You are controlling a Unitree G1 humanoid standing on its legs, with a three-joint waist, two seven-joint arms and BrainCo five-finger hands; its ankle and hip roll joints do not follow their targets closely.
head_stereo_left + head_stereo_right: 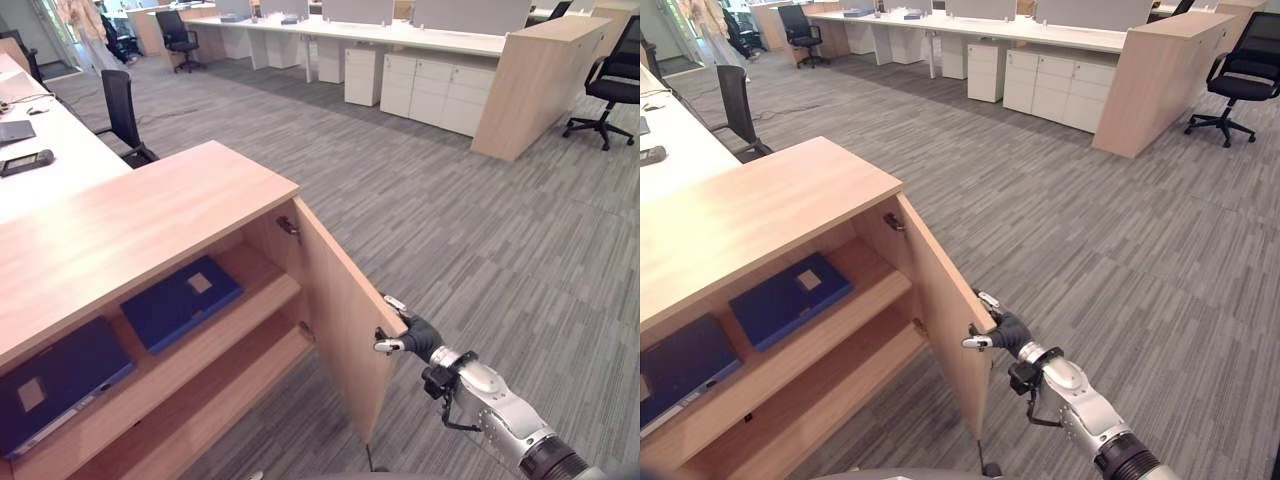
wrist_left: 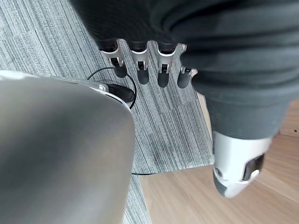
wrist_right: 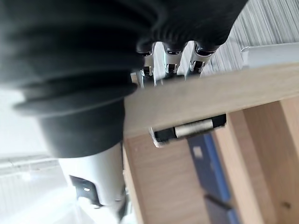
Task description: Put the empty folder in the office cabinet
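Your right robot hand (image 1: pixel 408 336) sits at the free edge of the open cabinet door (image 1: pixel 335 310), its fingers (image 3: pixel 170 63) hooked over the edge, presumably to swing it shut. Two blue folders (image 1: pixel 181 302) lie flat on the upper shelf (image 1: pixel 255 300) of the office cabinet (image 1: pixel 120 230). Your left robot hand (image 2: pixel 149 60) hangs relaxed, holding nothing

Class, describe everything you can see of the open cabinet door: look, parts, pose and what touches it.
The cabinet door is a flat panel of light wood-look board, hinged at its upper inner corner by a small metal hinge. It stands upright, swung wide open from the cabinet over grey carpet. The right hand is at its free outer edge, fingers hooked over that edge, which hides their tips.
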